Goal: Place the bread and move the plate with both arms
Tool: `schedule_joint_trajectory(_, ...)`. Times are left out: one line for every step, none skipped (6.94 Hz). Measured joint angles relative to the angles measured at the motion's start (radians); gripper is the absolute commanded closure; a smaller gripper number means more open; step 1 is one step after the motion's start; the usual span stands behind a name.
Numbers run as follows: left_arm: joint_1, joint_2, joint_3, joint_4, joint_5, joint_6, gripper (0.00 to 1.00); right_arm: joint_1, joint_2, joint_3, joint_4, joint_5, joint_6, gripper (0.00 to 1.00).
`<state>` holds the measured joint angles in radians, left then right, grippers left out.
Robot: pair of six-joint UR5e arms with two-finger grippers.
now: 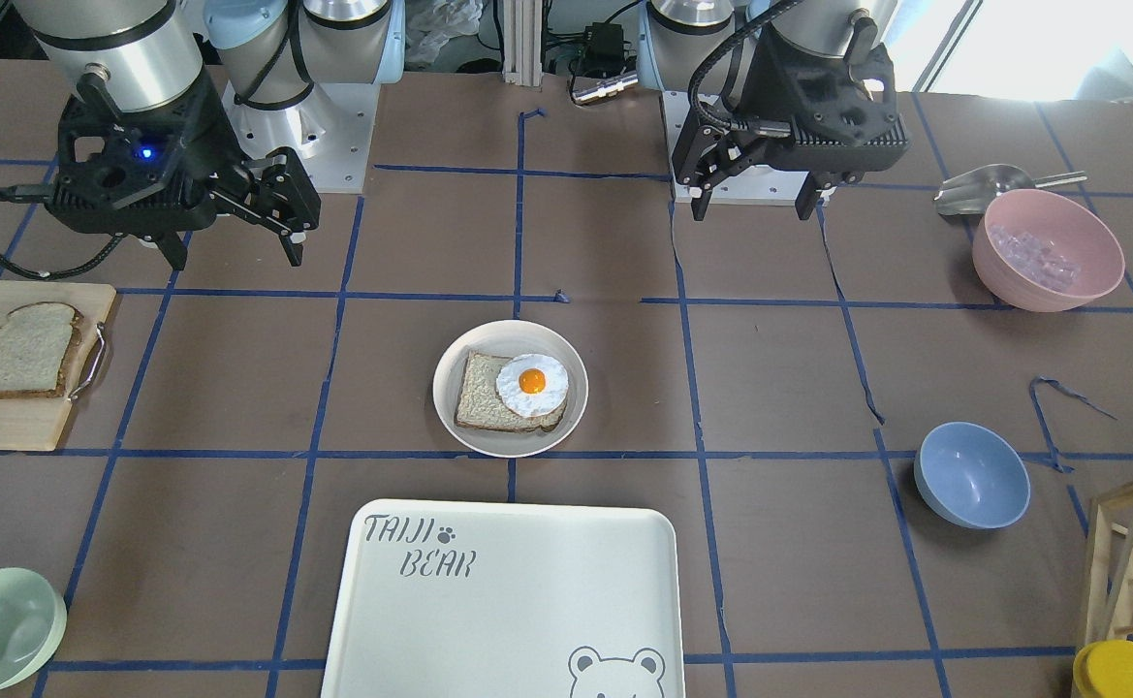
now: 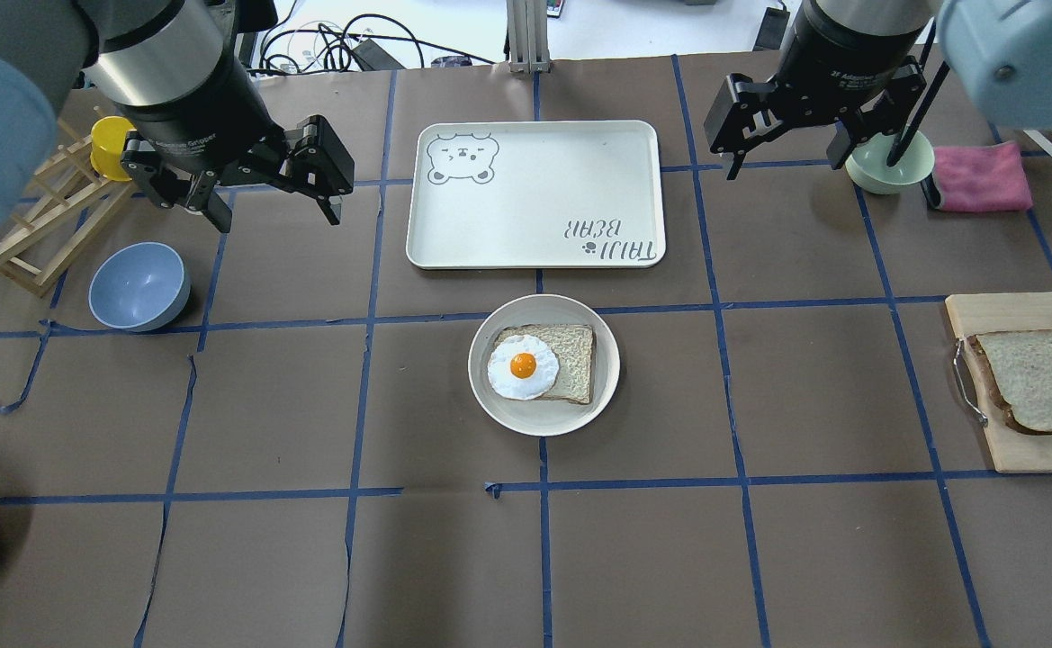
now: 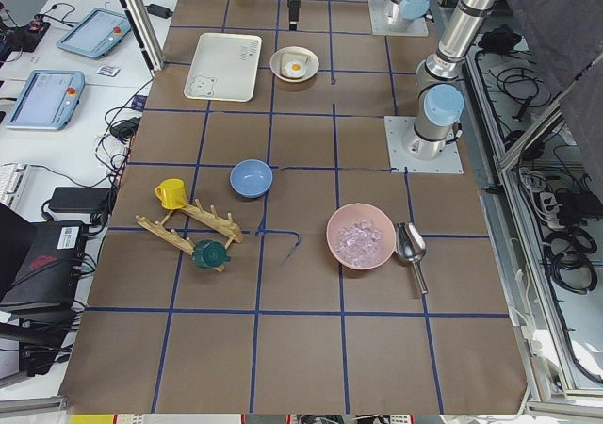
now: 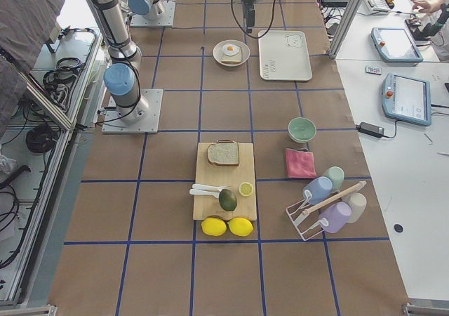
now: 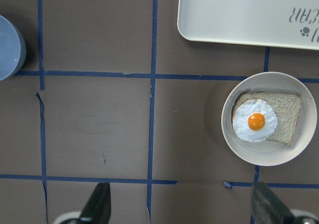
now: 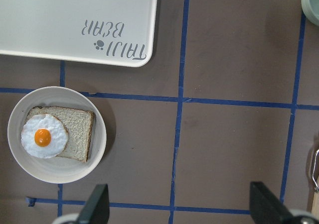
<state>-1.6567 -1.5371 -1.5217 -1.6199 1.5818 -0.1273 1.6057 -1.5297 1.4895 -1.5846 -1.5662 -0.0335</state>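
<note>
The domed bread (image 2: 1029, 378) lies on a wooden board at my right side, also visible in the front view (image 1: 25, 349). The round cream plate (image 2: 606, 364) sits mid-table and holds a squarer slice (image 2: 575, 360) topped with a fried egg (image 2: 522, 365). The plate also shows in the front view (image 1: 450, 373) and in both wrist views (image 5: 264, 154) (image 6: 55, 171). My left gripper (image 2: 278, 216) (image 1: 752, 208) hangs open and empty above the table, left of the plate. My right gripper (image 2: 813, 162) (image 1: 236, 257) hangs open and empty, between plate and board.
The TAIJI BEAR tray (image 2: 534, 193) lies just beyond the plate. A blue bowl (image 2: 139, 286), a wooden rack (image 2: 31, 225) and a yellow cup stand at far left. A green bowl (image 2: 890, 162) and pink cloth (image 2: 980, 177) are at far right. A pink bowl (image 1: 1046, 247) holds ice.
</note>
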Motion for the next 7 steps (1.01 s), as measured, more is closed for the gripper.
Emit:
schedule_joint_trajectory(0.0, 0.0, 0.0, 0.0, 0.0, 0.0, 0.0, 0.0, 0.0, 0.0, 0.0, 0.0, 0.0, 0.0)
schedule_joint_trajectory(0.0, 0.0, 0.0, 0.0, 0.0, 0.0, 0.0, 0.0, 0.0, 0.0, 0.0, 0.0, 0.0, 0.0)
schedule_joint_trajectory(0.0, 0.0, 0.001, 0.0, 0.0, -0.001, 0.0, -0.001, 0.0, 0.002, 0.0, 0.0, 0.0, 0.0)
schedule_joint_trajectory(0.0, 0.0, 0.001, 0.0, 0.0, 0.0, 0.0, -0.001, -0.001, 0.006, -0.001, 0.0, 0.0, 0.0)
schedule_joint_trajectory(0.0, 0.0, 0.001, 0.0, 0.0, 0.0, 0.0, -0.001, -0.001, 0.009, -0.001, 0.0, 0.0, 0.0)
schedule_joint_trajectory(0.0, 0.0, 0.001, 0.0, 0.0, 0.0, 0.0, -0.001, -0.001, 0.01, -0.002, 0.0, 0.0, 0.0)
schedule_joint_trajectory(0.0, 0.0, 0.001, 0.0, 0.0, 0.0, 0.0, -0.002, -0.001, 0.01, -0.002, -0.002, 0.0, 0.0)
